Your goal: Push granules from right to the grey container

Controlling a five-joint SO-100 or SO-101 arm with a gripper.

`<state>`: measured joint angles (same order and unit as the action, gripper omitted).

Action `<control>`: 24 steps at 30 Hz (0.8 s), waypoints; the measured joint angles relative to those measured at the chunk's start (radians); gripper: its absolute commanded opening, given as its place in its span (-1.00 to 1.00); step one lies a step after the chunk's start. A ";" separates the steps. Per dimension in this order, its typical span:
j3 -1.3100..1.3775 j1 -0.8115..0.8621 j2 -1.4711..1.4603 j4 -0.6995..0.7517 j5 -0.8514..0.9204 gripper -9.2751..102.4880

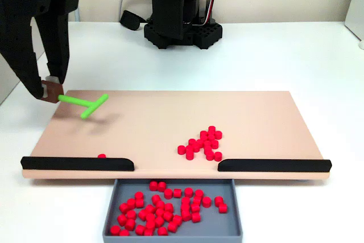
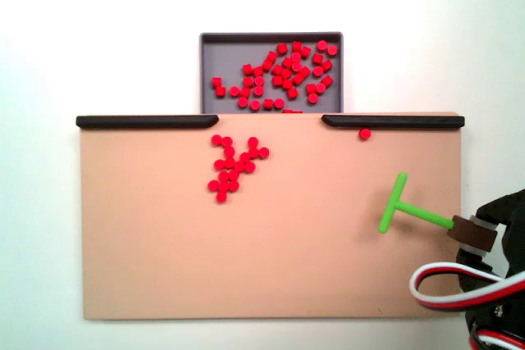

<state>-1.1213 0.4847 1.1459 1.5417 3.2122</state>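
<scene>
You've got the gripper [image 1: 52, 90] closed tight on the brown block at the end of the stem of the green T-shaped tool [image 1: 86, 105], holding it at the far left corner of the tan board [image 1: 170, 118] in the front fixed view; in the top-down fixed view that same gripper [image 2: 465, 229] sits at the board's right edge, with the tool [image 2: 408, 209] and its crossbar pointing inward over the board [image 2: 246, 268].

Where does the job stand? I'd call it well past halfway. The grey container [image 1: 111, 220] sits just below the gap between the two black bars, and it holds the bulk of the granules [image 1: 165, 209], roughly forty to forty-five from above [image 2: 283, 71], though they overlap and I can't give you an exact figure. A couple rest right at the tray's [image 2: 209, 47] lip by the gap.

Still to go: one loose cluster [image 1: 203, 143] on the board, near the gap but off to one side, close to the end of a bar [image 1: 273, 165]. Count it from above [image 2: 234, 165] and you get about eighteen. Then there's one stray granule [image 1: 102, 156] tucked against the other bar [image 1: 77, 163]; from above it [image 2: 364, 133] lies just under the bar [image 2: 392, 121].

So: one tool, one tray, two bars, one cluster, one straggler. The tool is well apart from both leftovers, so you've got a sweep ahead.
</scene>
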 measured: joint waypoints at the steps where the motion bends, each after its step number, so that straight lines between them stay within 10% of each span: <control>1: 0.008 0.002 -0.008 0.002 0.000 -0.84; 24: 0.156 0.000 -0.178 -0.018 0.000 -0.84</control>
<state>-0.9649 0.4847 0.9679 1.5232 3.2122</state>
